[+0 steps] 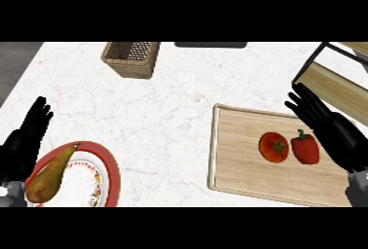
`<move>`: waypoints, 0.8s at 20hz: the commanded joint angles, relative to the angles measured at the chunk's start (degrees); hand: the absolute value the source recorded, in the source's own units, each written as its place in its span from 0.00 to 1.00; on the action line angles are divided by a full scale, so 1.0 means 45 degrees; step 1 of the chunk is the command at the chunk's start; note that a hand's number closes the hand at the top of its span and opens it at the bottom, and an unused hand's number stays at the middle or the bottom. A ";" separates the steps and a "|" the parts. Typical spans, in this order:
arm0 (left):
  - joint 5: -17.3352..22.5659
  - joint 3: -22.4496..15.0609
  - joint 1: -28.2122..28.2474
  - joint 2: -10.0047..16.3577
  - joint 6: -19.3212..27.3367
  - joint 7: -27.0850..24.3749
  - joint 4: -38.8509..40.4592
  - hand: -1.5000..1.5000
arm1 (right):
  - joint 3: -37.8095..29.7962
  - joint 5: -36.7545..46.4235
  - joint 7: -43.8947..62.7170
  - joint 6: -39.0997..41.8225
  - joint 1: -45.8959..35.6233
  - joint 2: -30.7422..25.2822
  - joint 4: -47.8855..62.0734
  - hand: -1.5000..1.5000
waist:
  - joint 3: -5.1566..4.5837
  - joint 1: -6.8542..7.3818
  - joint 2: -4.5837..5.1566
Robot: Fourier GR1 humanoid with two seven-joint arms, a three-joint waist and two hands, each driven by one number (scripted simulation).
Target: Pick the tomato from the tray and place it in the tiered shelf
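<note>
Pear (46, 175) on plate (114, 180) by my relaxed, empty left hand (25, 136), my right hand (323, 124) straight-fingered over the tray (237, 160) edge, just beside pepper (305, 148) and tomato (274, 147)

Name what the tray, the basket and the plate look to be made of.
Tray: pale wood with a matt finish, judging by the straight grain lines. Basket: woven wicker or rattan, judging by the criss-cross brown weave. Plate: probably glazed ceramic, white with a red rim and painted flowers, though it could also be plastic.
</note>
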 commanded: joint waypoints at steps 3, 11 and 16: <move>0.0068 0.0207 0.0465 0.0140 -0.0476 0.0292 0.0078 0.50 | 0.0617 0.1727 -0.2164 -0.0438 -0.1168 0.1573 -0.0560 1.00 | -0.0023 -0.0151 0.0111; 0.0636 0.0243 0.1074 -0.0103 -0.0979 0.0550 0.0765 0.50 | 0.0683 0.7212 -0.3701 -0.7051 0.0568 0.2928 -0.1350 0.00 | -0.0048 -0.0568 0.0054; 0.0494 0.0343 0.0935 -0.0104 -0.1456 0.0637 0.0626 0.50 | 0.3650 0.9259 -0.4165 -0.7688 0.2990 0.4216 -0.2329 0.00 | -0.0034 -0.0419 0.0081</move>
